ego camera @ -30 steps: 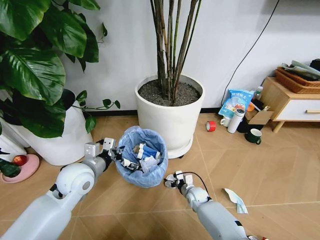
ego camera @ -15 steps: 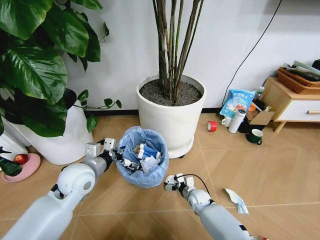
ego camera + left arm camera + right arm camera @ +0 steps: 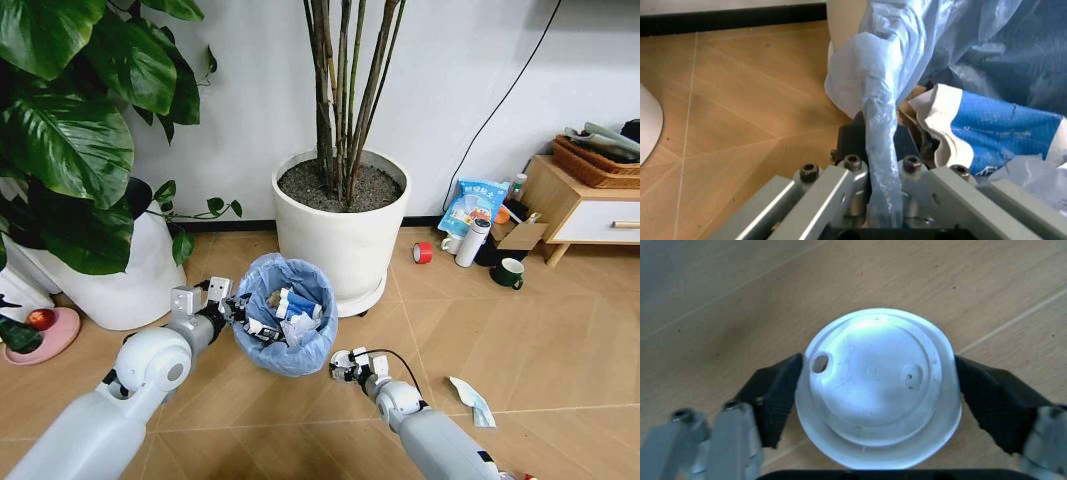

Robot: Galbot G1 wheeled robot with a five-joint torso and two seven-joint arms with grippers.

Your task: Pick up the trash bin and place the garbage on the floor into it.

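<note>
The trash bin [image 3: 290, 345], lined with a crinkled light-blue bag, hangs just above the floor in front of the big pot. My left gripper [image 3: 240, 311] is shut on its bagged rim [image 3: 881, 105], which runs between the black pads [image 3: 908, 142]. Crumpled white and blue-white garbage [image 3: 288, 305] lies inside the bin. To the right of the bin my right gripper [image 3: 344, 364] sits low over the floor. In the right wrist view its fingers [image 3: 777, 390] press both sides of a white round disc [image 3: 877, 390]. A blue-white wrapper [image 3: 471, 399] lies on the floor farther right.
A large white plant pot [image 3: 340, 235] stands right behind the bin, another white pot [image 3: 130, 275] at left under broad leaves. At the back right are a red tape roll [image 3: 422, 252], white bottle [image 3: 470, 242], green mug [image 3: 508, 272] and wooden cabinet [image 3: 580, 205].
My right gripper has barely moved. The left gripper and the bin have stayed where they were.
</note>
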